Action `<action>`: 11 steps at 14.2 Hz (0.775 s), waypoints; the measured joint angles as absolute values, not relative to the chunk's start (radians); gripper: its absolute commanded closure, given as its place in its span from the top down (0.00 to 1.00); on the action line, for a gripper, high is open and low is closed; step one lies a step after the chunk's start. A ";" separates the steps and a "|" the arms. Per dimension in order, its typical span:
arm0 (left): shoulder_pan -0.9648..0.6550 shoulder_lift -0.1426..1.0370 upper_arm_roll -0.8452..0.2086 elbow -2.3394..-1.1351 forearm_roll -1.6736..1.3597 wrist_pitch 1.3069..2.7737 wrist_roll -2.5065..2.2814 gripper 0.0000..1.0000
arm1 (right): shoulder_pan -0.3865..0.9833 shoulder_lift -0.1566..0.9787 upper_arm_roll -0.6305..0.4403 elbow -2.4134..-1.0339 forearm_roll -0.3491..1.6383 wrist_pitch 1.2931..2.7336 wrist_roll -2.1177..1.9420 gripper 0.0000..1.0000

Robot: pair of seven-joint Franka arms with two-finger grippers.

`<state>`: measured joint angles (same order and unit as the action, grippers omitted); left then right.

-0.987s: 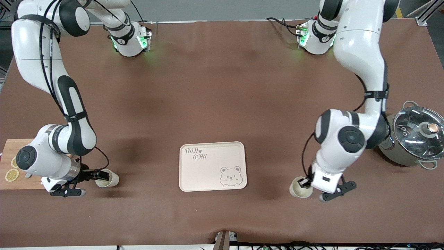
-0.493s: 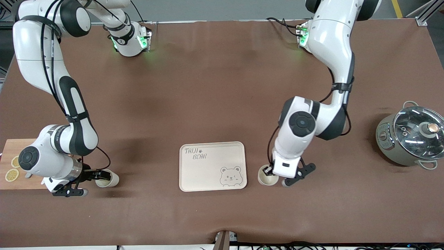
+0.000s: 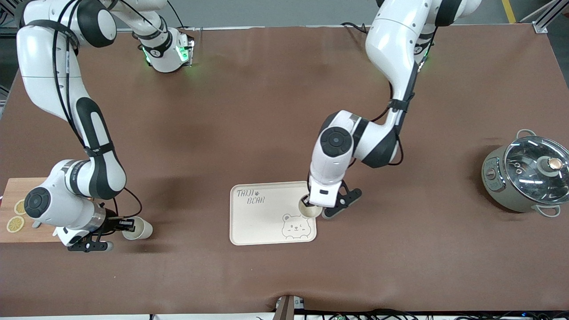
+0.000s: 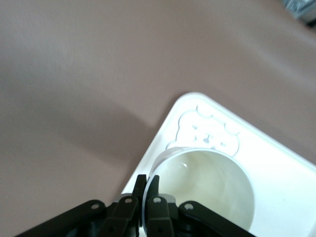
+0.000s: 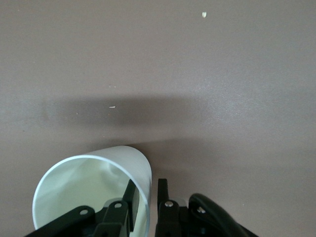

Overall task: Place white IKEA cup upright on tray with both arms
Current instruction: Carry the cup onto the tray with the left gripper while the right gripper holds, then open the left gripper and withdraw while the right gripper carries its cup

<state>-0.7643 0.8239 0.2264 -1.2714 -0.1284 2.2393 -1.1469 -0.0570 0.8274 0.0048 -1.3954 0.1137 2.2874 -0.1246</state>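
Note:
The cream tray [image 3: 262, 222] with a bear drawing lies mid-table, near the front camera. My left gripper [image 3: 306, 203] is shut on the rim of a white cup [image 3: 310, 210] and holds it upright over the tray's edge toward the left arm's end, by the bear. In the left wrist view the fingers [image 4: 147, 182] pinch the cup wall [image 4: 207, 187] above the tray [image 4: 276, 163]. My right gripper [image 3: 129, 224] is low at a second white cup [image 3: 143, 229] standing upright. Its fingers [image 5: 146, 190] straddle that cup's rim [image 5: 84, 192] with a gap, open.
A wooden cutting board [image 3: 18, 189] with lemon slices [image 3: 15, 223] lies at the right arm's end, beside the right gripper. A steel pot with a glass lid [image 3: 529, 175] stands at the left arm's end. The brown table mat spreads around the tray.
My left arm has carried its cup from the table near the pot's end across to over the tray's edge. The right arm has barely moved at its cup.

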 measured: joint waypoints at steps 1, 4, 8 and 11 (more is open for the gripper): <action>-0.777 0.836 0.226 -1.272 -0.128 2.240 -1.160 0.00 | -0.057 0.827 0.005 -1.395 0.114 2.287 -0.125 0.00; -0.796 0.868 0.226 -1.272 -0.128 2.242 -1.174 0.00 | -0.057 0.828 0.005 -1.395 0.114 2.288 -0.138 0.00; -0.803 0.899 0.226 -1.272 -0.128 2.246 -1.174 0.00 | -0.056 0.828 0.005 -1.395 0.114 2.288 -0.146 0.00; -0.803 0.904 0.226 -1.272 -0.128 2.254 -1.174 0.46 | -0.055 0.828 0.006 -1.389 0.115 2.288 -0.146 0.00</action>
<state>-0.8034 0.9044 0.2264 -1.2716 -0.1284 2.2538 -1.1741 -0.0546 0.8277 0.0057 -1.3886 0.1146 2.2876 -0.1465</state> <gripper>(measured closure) 0.956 0.969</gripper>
